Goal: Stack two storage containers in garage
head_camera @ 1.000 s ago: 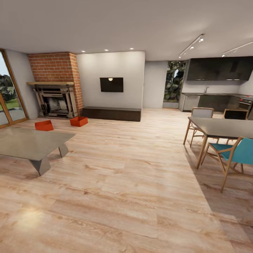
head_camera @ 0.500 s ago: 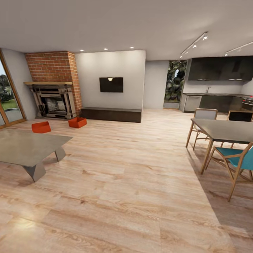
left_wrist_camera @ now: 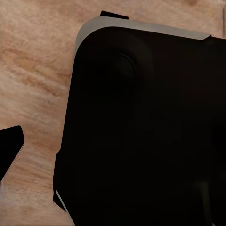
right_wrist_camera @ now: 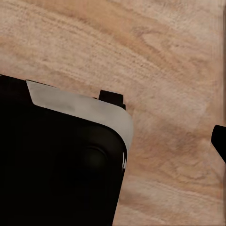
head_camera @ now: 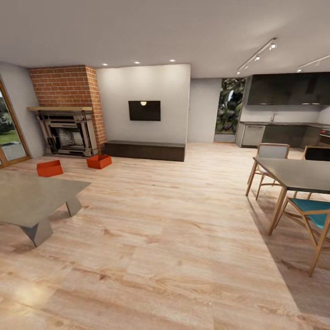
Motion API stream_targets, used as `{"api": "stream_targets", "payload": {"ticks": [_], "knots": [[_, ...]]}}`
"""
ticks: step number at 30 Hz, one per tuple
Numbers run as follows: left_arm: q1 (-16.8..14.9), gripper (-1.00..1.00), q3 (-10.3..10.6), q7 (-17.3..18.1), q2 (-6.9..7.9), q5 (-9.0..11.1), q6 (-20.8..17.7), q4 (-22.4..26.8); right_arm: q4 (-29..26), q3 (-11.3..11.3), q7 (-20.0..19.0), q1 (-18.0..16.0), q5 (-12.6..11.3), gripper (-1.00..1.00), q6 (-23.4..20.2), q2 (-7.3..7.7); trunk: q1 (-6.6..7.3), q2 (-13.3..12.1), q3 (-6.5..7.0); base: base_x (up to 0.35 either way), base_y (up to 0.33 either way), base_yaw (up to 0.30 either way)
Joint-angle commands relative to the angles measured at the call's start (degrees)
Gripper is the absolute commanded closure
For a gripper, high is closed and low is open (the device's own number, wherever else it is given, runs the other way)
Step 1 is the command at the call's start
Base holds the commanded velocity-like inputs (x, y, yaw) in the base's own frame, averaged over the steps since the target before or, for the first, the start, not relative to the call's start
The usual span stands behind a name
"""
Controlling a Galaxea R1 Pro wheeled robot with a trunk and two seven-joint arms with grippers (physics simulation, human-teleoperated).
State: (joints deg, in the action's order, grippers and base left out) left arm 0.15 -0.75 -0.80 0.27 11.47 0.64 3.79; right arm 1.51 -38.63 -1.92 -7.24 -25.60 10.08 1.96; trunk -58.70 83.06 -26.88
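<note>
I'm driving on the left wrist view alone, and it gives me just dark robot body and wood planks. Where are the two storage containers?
Observer: In the head view, the left container and the right container sit on the wood floor, far ahead to the left, in front of the brick fireplace.
Operator: Are they touching?
Observer: No, they are apart. The right container lies near the end of the dark bench.
Operator: Anything between us and them?
Observer: The low grey table stands ahead on the left, partly in line with the left container.
</note>
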Motion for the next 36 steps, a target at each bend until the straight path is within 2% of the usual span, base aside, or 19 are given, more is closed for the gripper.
{"api": "stream_targets", "payload": {"ticks": [1,36], "knots": [[0.02,-1.00,-0.04,-0.08,-0.01,0.31,0.07,0.07,0.16,-0.48,-0.20,-0.06,-0.60,-1.00,0.30,-0.03,-0.03,0.02,-0.05,0.322,0.000,0.000],[0.02,-1.00,0.10,-0.02,-0.01,0.25,0.01,0.07,0.16,-0.48,-0.20,-0.06,-0.60,-1.00,0.30,-0.03,-0.03,0.02,-0.05,0.322,0.000,0.000]]}}
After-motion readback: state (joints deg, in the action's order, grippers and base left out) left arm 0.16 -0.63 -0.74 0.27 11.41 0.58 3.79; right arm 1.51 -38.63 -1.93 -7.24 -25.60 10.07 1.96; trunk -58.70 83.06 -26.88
